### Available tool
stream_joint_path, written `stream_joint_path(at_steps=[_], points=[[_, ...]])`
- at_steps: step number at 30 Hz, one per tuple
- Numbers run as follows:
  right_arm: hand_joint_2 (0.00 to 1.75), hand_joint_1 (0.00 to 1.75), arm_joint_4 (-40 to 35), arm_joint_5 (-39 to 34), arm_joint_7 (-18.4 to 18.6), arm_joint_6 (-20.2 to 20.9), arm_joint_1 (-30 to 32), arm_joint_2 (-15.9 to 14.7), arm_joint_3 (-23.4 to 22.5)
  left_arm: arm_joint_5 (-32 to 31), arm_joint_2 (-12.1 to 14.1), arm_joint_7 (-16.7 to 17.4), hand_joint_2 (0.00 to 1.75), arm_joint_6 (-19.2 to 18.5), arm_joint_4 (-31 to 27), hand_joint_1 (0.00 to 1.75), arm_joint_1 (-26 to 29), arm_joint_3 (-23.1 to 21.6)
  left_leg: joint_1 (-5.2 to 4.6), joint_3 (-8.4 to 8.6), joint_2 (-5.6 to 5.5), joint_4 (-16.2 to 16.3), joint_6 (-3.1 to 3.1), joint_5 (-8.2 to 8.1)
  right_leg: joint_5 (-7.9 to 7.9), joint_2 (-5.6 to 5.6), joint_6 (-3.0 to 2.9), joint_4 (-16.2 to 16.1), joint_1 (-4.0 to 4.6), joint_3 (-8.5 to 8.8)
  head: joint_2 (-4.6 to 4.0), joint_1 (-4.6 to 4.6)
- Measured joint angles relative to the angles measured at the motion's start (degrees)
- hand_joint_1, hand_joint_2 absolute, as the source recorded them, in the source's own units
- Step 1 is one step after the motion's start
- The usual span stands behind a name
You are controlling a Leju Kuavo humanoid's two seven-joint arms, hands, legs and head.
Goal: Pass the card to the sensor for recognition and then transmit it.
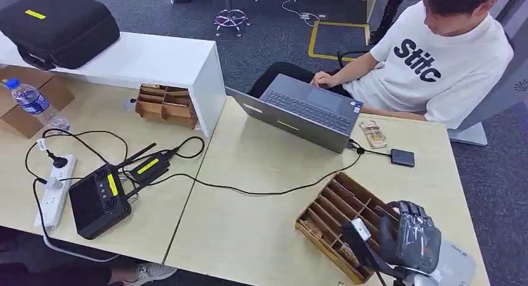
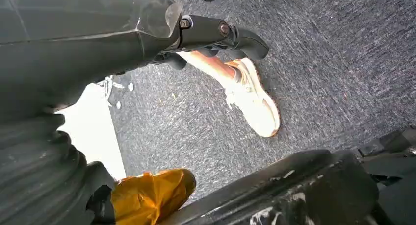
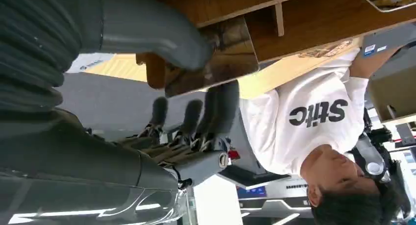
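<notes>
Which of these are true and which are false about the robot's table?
1. A person sits at a laptop. True.
2. The water bottle stands in the wooden tray. False: it stands by a cardboard box, far from the wooden tray.
3. The right hand is at the wooden tray. True.
4. The black case sits on the floor. False: it rests on the white shelf.

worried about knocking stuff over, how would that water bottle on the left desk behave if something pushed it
The water bottle stands upright by a cardboard box, so it could tip over. Being round, it might then roll. It looks like thin clear plastic, so probably light and squashy; how much water it holds is unclear.
</notes>
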Motion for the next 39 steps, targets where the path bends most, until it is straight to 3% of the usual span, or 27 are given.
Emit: stream_joint_path(at_steps=[18, 28, 39], points=[[1.75, 1.36, -0.61, 0.22, -0.02, -0.26, -0.02, 0.02, 0.07, 0.00, 0.00, 0.00, 1.75, 0.04, 0.00, 0.00, 0.00, -0.02, 0.00, -0.01, 0.00, 0.00, 0.00, 0.00, 0.00, 0.00, 0.00, 0.00, 0.00, 0.00, 0.00, 0.02], [1.75, 1.34, -9.27, 2.58, 1.53, -0.96, -0.77, -0.15, 3.67, 0.00, 0.11, 0.00, 1.75, -0.37, 0.00, 0.00, 0.00, -0.15, 0.00, -0.02, -0.01, 0.00, 0.00, 0.00, 0.00, -0.01, 0.00, 0.00, 0.00, -0.01, 0.00, 0.02], [1.75, 1.33, -11.74, 2.56, 1.59, -0.94, -0.76, -0.41, 4.79, 0.00, 0.13, 0.00, 1.75, -0.37, 0.00, 0.00, -0.02, -0.33, 0.00, -0.02, -0.02, 0.00, 0.00, 0.00, 0.00, -0.01, 0.00, 0.00, 0.00, -0.01, 0.00, 0.02]])
